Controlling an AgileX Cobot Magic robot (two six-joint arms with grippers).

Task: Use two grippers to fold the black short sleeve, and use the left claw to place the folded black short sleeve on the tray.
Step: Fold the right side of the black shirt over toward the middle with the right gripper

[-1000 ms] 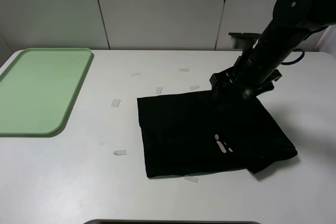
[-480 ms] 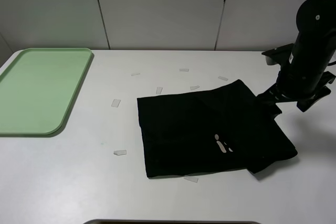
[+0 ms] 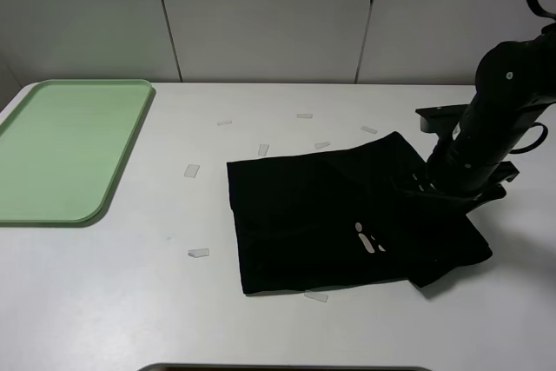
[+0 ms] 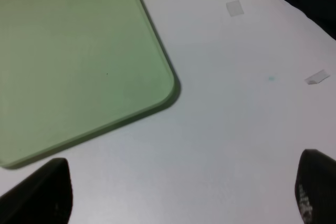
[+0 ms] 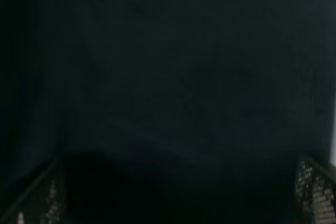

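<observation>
The black short sleeve (image 3: 347,223) lies folded into a rough rectangle on the desk (image 3: 174,319), right of centre in the high view. A fragment of pale lettering (image 3: 369,239) shows on its top layer, and one corner of cloth juts out at the near right.

The right hand (image 3: 427,185) hangs low over the far right edge of the garment. Its wrist camera shows only dark cloth between two widely parted fingers (image 5: 312,190), so this hand is open and grips nothing. Whether it touches the fabric cannot be told.

The left hand (image 4: 176,198) is outside the high view. Its wrist camera shows both fingertips (image 4: 39,195) spread wide above bare desk and gripping nothing, near a rounded corner of the tray (image 3: 61,149). The tray is pale green with a low rim. It sits flat at the far left of the desk, well apart from the garment.

The desk surface is plain white and matte. Small translucent tape strips (image 3: 192,170) lie scattered around the garment, mostly on its far and left sides. Behind the desk stands a wall (image 3: 261,15) of pale grey panels divided by dark vertical seams.
</observation>
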